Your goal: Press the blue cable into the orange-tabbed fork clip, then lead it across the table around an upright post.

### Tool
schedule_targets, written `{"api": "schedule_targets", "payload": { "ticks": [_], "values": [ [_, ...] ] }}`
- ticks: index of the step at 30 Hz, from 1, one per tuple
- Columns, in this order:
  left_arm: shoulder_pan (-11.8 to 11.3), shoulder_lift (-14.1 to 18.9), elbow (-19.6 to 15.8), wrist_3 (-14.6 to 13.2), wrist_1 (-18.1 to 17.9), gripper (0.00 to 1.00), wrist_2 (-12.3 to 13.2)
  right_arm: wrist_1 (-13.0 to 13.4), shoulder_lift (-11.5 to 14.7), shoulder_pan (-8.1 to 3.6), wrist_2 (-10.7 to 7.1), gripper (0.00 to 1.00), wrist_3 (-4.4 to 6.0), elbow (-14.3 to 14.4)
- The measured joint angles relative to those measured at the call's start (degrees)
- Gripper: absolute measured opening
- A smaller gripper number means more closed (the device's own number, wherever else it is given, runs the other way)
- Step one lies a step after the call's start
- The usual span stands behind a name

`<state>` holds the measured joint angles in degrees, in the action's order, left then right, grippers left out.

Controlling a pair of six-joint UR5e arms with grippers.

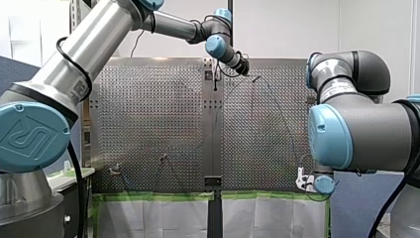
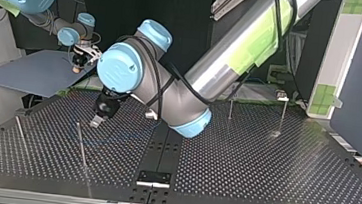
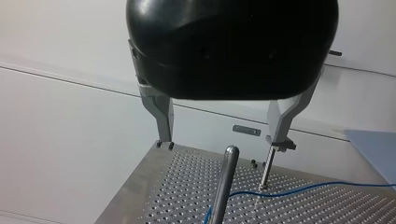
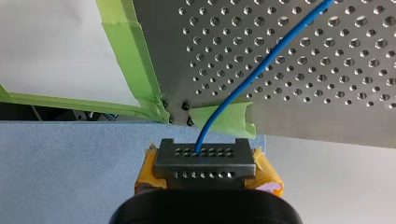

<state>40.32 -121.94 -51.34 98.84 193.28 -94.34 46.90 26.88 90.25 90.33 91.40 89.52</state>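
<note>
The tabletop [image 3: 187, 200] is a metal plate full of small holes, with green tape [image 4: 133, 56] along its edge. A blue sheet [image 4: 70, 149] lies just beyond the taped corner, and a plain white wall [image 3: 70, 116] rises behind the far side.

My right hand [image 4: 204, 156] sits off that taped corner, over the blue sheet. It is closed on a grey block with holes, with its yellow pads pressed in from both sides. The blue cable comes out of the block, passes over the tape and runs away across the holes.

My left arm reaches over to the far part of the tabletop. My left hand [image 3: 222, 143] hangs above the surface there with its metal fingers spread wide and nothing between them. A post [image 3: 228, 177] with a rounded top stands below and ahead of the hand, in line with the gap between the fingers and touching neither. A thin post [image 3: 266, 170] stands near the tip of one finger. Down there the blue cable lies flat on the tabletop, passing close to the foot of the thin post and on toward the rounded one, well clear of my left hand's fingers.

I cannot make out the fork clip well enough to place it.
</note>
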Motion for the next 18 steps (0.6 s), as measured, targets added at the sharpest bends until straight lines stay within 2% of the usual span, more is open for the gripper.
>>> {"api": "schedule_targets", "payload": {
  "ticks": [6,18],
  "values": [
    [0.05,-0.06,-0.03,-0.39,-0.1,0.99,-2.62,0.04,-0.01,-0.09,-0.04,0.0,0.07,0.0],
    [0.18,-0.03,-0.05,-3.37,1.46,0.99,-9.22,-0.33,-0.02,-0.11,-0.06,0.0,-0.21,-0.09]
  ]
}}
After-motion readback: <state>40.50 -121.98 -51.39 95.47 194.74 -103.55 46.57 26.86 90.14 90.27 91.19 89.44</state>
